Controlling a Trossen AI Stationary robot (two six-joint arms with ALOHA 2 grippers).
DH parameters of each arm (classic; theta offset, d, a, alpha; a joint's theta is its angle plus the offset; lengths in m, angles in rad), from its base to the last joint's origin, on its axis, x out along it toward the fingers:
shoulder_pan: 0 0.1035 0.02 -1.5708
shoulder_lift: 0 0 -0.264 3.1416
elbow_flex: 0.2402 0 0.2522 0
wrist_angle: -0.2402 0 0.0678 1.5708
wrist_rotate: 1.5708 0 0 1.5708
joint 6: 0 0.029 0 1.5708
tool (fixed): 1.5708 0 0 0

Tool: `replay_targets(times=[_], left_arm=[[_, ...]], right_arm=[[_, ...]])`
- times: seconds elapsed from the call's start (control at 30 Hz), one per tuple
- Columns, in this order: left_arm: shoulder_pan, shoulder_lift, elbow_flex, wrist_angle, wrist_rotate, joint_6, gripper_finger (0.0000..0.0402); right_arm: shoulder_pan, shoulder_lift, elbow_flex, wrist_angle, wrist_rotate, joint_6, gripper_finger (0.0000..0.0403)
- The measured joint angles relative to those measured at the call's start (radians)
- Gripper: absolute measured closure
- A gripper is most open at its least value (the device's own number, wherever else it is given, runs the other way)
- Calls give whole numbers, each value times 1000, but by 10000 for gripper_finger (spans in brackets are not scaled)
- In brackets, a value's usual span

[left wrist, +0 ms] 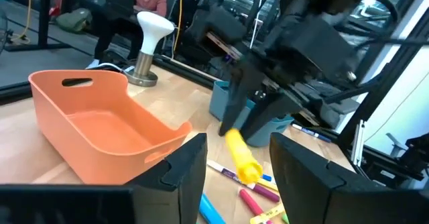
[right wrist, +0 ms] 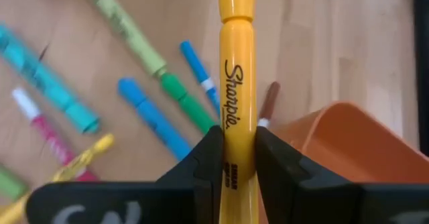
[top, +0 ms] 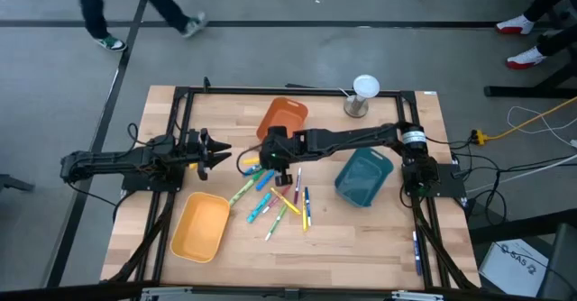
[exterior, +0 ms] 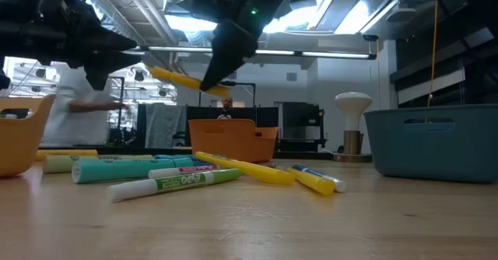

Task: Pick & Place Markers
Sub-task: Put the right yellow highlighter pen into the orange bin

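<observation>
My right gripper [top: 261, 161] reaches across the table and is shut on a yellow marker [right wrist: 236, 83], above the wood between the orange bin [top: 284, 116] and the marker pile. Several markers [top: 275, 202] in green, blue, yellow and pink lie flat on the table below it. My left gripper [top: 221, 150] hovers at the left, pointing level toward the right gripper, open and with nothing in it. In the left wrist view the yellow marker [left wrist: 242, 155] slants down from the right gripper. My right gripper pinches the yellow marker's barrel [right wrist: 238, 127] between its two fingers [right wrist: 201, 163], at the printed label. The fingers come slanting down from the table's right side. The marker [exterior: 187, 81] is lifted clear of the table, tilted a little from level.
A yellow bin [top: 203, 224] stands at the near left and a teal bin [top: 365, 177] at the right under the right arm. A white-topped stand [top: 365, 92] is at the far edge. A dark brown stick [right wrist: 269, 100] lies by the orange bin [right wrist: 342, 143]. People move beyond the table.
</observation>
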Motion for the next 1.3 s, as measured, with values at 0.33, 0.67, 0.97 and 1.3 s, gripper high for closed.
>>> replay_targets(times=[0.33,0.67,0.97,1.3], left_arm=[[0,215,123,7,39,-164,258],[4,508,279,24,250,-424,258],[18,621,335,21,276,-418,258],[49,673,335,3,403,-562,258]], right_arm=[[55,0,0,-33,247,-456,332],[58,0,0,119,287,-718,332],[101,0,0,153,252,-780,331],[122,0,0,252,257,-865,329]])
